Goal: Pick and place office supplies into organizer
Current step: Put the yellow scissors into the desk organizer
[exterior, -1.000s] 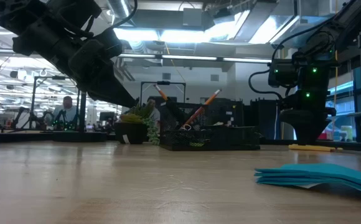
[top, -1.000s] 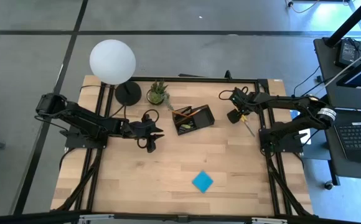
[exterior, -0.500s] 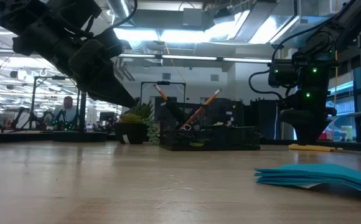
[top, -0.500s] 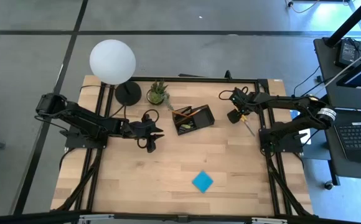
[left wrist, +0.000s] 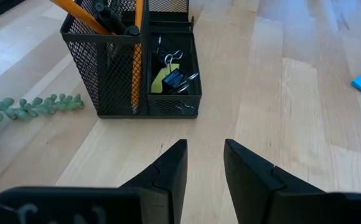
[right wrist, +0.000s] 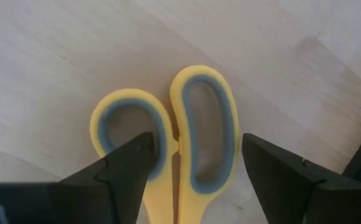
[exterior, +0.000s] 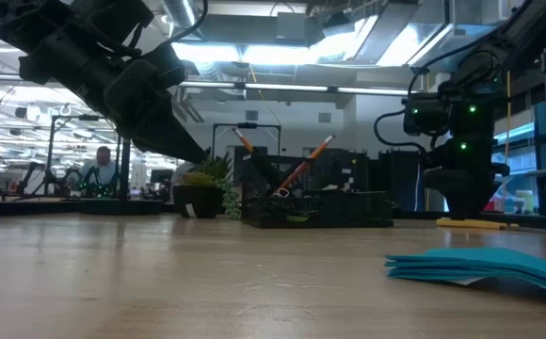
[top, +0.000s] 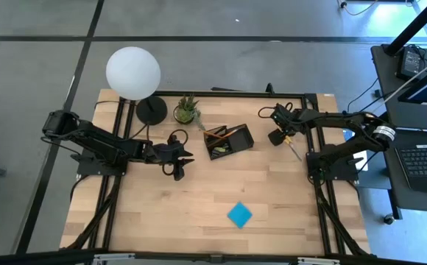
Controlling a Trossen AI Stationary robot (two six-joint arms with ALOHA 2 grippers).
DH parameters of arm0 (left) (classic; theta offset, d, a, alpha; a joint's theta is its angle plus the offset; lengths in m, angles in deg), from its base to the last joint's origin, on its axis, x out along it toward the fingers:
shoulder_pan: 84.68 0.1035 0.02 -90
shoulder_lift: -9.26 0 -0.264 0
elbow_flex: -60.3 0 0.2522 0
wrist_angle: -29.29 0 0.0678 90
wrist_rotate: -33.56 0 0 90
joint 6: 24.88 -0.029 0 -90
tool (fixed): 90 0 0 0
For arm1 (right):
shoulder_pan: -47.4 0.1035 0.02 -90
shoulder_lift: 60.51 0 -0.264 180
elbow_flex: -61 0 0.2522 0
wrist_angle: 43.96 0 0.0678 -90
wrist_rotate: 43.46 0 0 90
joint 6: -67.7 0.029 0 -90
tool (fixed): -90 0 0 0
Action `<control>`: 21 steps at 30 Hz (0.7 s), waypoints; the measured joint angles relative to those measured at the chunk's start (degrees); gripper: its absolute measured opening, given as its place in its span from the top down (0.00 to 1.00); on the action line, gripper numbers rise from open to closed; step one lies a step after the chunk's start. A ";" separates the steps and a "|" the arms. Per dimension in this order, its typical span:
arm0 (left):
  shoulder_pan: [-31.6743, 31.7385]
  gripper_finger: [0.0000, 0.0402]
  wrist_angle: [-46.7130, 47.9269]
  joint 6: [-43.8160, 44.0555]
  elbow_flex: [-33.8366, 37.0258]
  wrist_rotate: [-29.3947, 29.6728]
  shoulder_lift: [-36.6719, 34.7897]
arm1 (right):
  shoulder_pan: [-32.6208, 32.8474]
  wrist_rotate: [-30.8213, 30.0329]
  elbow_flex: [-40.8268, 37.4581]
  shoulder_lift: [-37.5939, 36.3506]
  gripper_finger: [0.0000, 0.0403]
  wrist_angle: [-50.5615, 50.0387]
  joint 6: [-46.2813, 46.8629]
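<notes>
Yellow-handled scissors (top: 291, 145) lie flat on the table at the right; in the right wrist view their two handle loops (right wrist: 196, 127) lie below the fingers. My right gripper (right wrist: 197, 143) is open over the handles, its left finger over the left loop and its right finger just right of the right loop; it also shows in the high view (top: 277, 135). The black mesh organizer (top: 228, 140) stands mid-table and holds orange pencils (left wrist: 137, 25), black clips (left wrist: 175, 76) and a yellow block (left wrist: 160, 81). A blue sticky-note pad (top: 239, 214) lies flat toward the near edge. My left gripper (left wrist: 200, 163) is open and empty, left of the organizer.
A white globe lamp (top: 132, 71) on a round black base (top: 152, 111) and a small potted plant (top: 187, 110) stand at the far left, behind my left gripper. Bare wood lies between the organizer and the blue pad.
</notes>
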 joint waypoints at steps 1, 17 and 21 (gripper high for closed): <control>0.00 0.76 -0.01 0.00 0.00 0.00 0.01 | 0.00 0.12 0.02 0.72 0.37 -0.04 0.42; -0.02 0.76 -0.02 0.05 0.01 0.07 0.00 | -5.18 8.13 0.37 2.55 0.46 -1.36 6.17; -0.02 0.76 -0.02 0.04 0.02 0.07 0.00 | -5.22 8.02 0.43 2.55 0.51 -1.29 4.72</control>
